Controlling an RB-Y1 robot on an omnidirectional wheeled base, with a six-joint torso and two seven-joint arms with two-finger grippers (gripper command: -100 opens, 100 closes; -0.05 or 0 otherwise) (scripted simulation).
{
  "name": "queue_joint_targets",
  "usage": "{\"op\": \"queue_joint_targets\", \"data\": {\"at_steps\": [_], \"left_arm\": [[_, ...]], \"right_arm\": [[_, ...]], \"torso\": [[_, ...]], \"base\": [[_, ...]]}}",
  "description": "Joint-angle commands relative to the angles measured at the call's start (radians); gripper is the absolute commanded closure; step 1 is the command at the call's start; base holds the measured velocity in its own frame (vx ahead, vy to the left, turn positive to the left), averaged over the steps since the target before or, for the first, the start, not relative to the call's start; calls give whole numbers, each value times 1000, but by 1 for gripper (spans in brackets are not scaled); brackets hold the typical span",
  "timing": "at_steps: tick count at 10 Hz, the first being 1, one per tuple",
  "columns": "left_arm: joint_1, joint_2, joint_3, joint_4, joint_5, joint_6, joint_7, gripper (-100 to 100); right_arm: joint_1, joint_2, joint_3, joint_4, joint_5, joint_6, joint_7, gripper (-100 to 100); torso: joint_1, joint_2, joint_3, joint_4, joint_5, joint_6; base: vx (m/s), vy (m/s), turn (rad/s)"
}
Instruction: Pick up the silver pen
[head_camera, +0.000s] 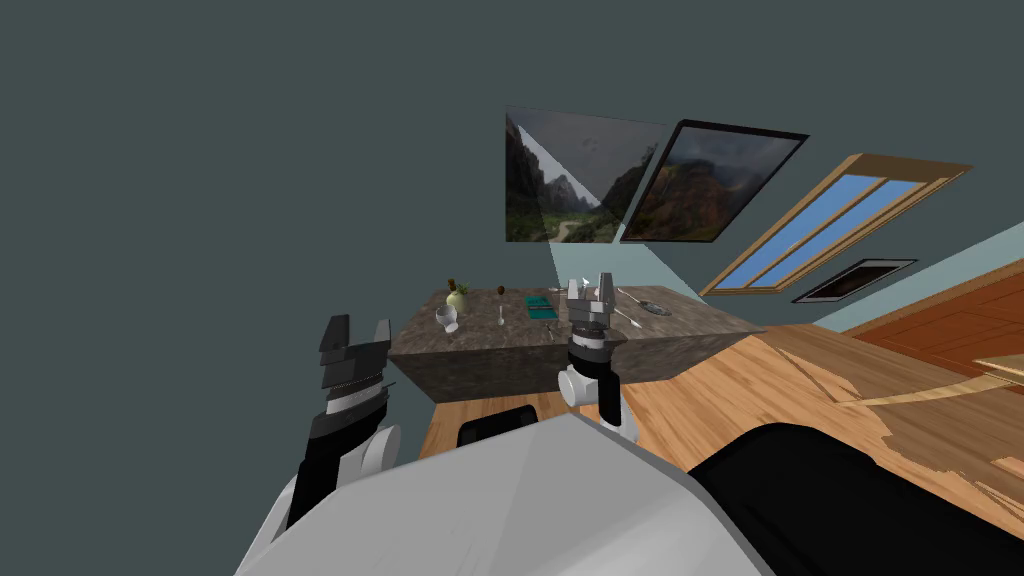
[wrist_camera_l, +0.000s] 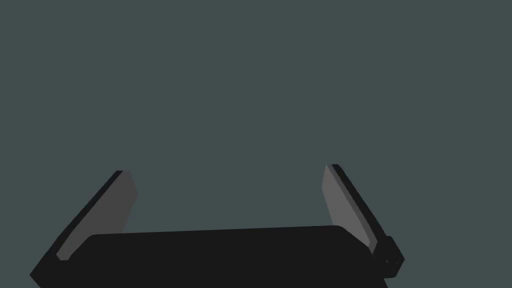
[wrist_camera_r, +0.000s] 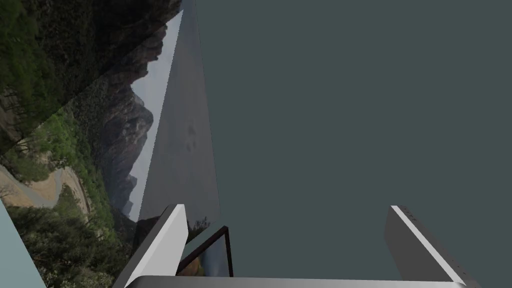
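Silver pen (head_camera: 628, 318) on tbl (head_camera: 470, 340), not near R claw (head_camera: 590, 289), its fingers apart.

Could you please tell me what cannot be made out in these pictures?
- The slim silver things on the table: too small in the head view to tell which is the pen.
- The part of the table top behind the right gripper: hidden by that gripper in the head view.
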Motion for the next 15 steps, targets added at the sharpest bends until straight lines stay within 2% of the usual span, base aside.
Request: {"op": "queue_joint_targets", "data": {"at_steps": [1,3,4,7,8,12,13,15], "left_arm": [[0,0,0,0,0,0,0,0],[0,0,0,0,0,0,0,0],[0,0,0,0,0,0,0,0],[0,0,0,0,0,0,0,0],[0,0,0,0,0,0,0,0],[0,0,0,0,0,0,0,0],[0,0,0,0,0,0,0,0],[0,0,0,0,0,0,0,0]], "right_arm": [[6,-48,-3,6,-4,8,-2,-100],[19,-106,-12,19,-14,25,-7,-100],[19,-117,-12,19,-14,25,-7,-100],[47,-212,-32,47,-36,64,-18,-100],[47,-220,-32,47,-36,64,-18,-100],[91,-349,-70,96,-78,133,-38,-100],[91,-355,-70,96,-78,133,-38,-100],[117,-419,-93,123,-101,171,-50,-100]], "torso": [[0,0,0,0,0,0],[-2,0,0,0,0,0],[-4,1,0,0,-1,0],[-4,2,1,0,-1,0],[-6,2,1,0,-1,0],[-8,2,1,1,-2,0],[-9,4,2,1,-2,0],[-7,3,2,1,-2,0]], "base": [[-3,-12,42],[-10,-44,86],[-15,-43,29],[-27,-62,112],[-24,-68,33],[-43,-95,144],[-53,-109,49],[-43,-95,139]]}}
